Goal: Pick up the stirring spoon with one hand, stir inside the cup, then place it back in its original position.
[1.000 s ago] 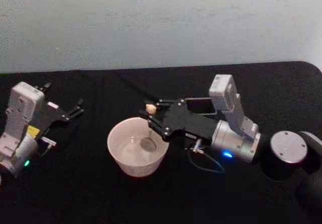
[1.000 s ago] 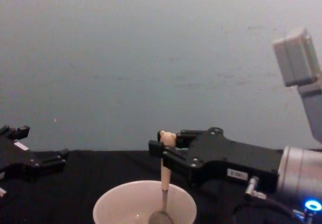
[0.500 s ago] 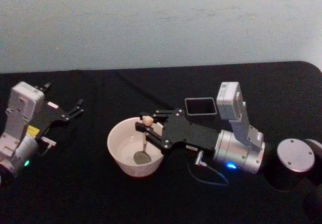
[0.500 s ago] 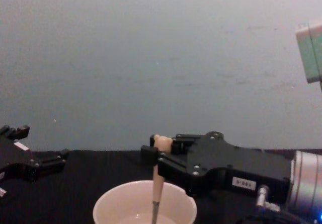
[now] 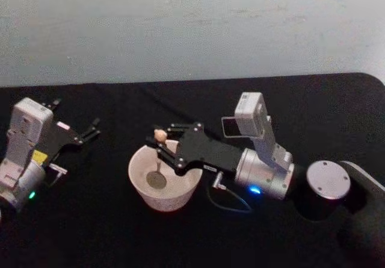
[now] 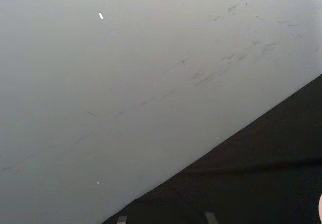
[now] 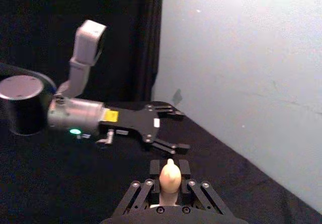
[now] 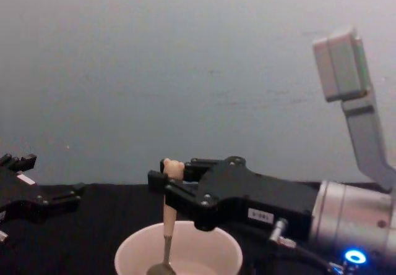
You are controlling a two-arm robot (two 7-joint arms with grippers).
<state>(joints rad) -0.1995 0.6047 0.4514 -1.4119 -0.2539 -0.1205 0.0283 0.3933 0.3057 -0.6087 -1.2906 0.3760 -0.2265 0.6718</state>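
Observation:
The cream-white cup (image 5: 163, 200) stands mid-table, and its rim (image 8: 130, 250) also shows low in the chest view. My right gripper (image 5: 161, 145) hangs over the cup's left half, shut on the stirring spoon (image 5: 158, 159). The spoon stands almost upright, with its bear head (image 8: 172, 166) above the fingers and its silvery bowl down inside the cup. In the right wrist view the bear head (image 7: 169, 175) pokes up between my own fingers. The dark grey square holder (image 5: 228, 127) stands behind the right wrist, partly hidden by its camera. My left gripper (image 5: 90, 129) rests open at the far left.
A black cloth covers the table (image 5: 108, 232), which ends at a pale wall (image 5: 180, 33) behind. A thin cable (image 5: 231, 200) loops beside my right wrist. The right arm's round joint cap (image 5: 328, 180) sits near the table's right edge.
My right gripper has carried the spoon from the cup's right side across to its left side. The spoon's bowl stayed inside the cup. The left arm has not moved.

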